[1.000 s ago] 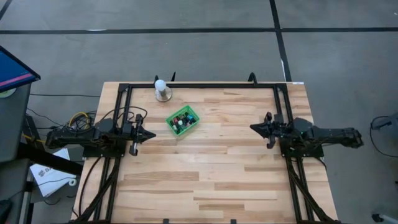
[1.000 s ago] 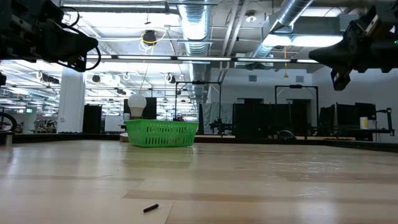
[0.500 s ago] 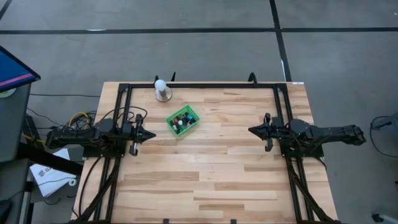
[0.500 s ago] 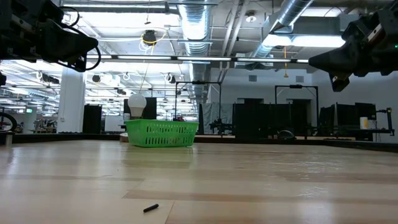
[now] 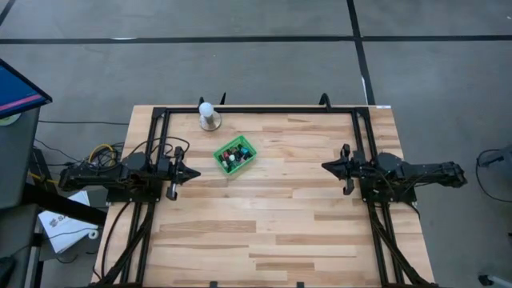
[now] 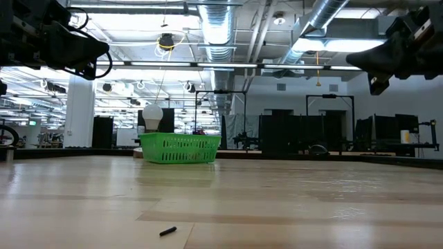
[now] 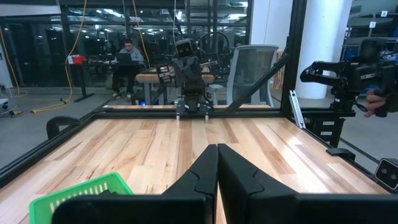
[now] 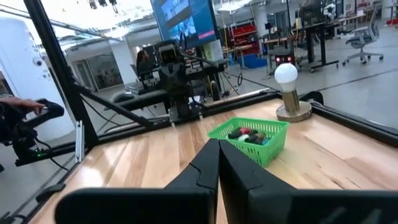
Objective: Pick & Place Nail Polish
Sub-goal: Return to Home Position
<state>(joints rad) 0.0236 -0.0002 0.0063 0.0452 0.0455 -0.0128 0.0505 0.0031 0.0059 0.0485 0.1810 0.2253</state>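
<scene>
**Both arms drawn back, the polish gathered in the basket**

The nail polish (image 5: 234, 154) lies heaped inside the green basket (image 5: 249, 145), bottles pointing every way, so no single long axis can be read. The left gripper (image 5: 192, 171) hangs near the basket's left, nearer-edge corner and is much the closer. The right gripper (image 5: 328, 166) faces the basket from well apart on its other side. Both have their fingers pressed together on nothing. I judge that what remains is settling to rest, not a grasp. The right wrist view looks down into the basket at dark, red and teal bottles, while the left wrist view catches only a corner of its mesh. Only the low view shows a small dark object (image 6: 168, 231) on the bench (image 6: 291, 200), well in front of the basket; I cannot tell what it is.
</scene>
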